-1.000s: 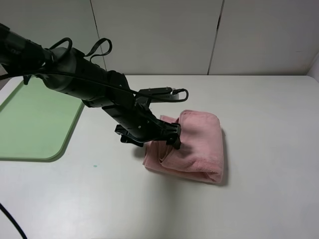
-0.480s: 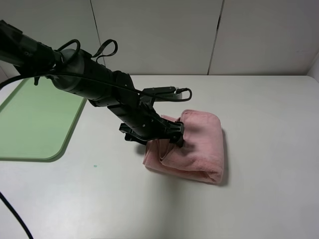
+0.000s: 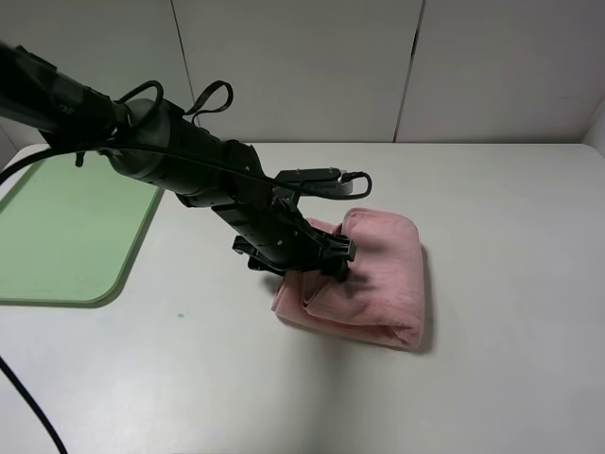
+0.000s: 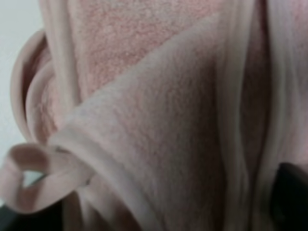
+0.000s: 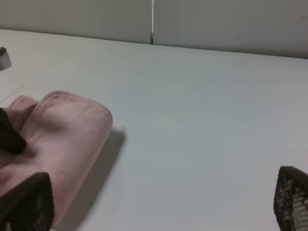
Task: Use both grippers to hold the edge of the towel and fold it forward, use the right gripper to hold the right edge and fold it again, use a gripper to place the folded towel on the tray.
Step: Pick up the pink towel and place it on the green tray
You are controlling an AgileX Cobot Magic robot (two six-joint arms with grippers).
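Fingertips [image 4: 288, 202] of my left gripper [image 3: 317, 260] straddle the towel [image 3: 373, 274] at its layered left side, jaw state unclear, so I risk pinching only the top fold and unrolling the bundle on the table [image 3: 492, 208] short of the tray [image 3: 66, 236]

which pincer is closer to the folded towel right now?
Left. The left pincer is pressed into the left side of the folded pink towel. The right pincer stands open over bare table off the towel's right, not touching it.
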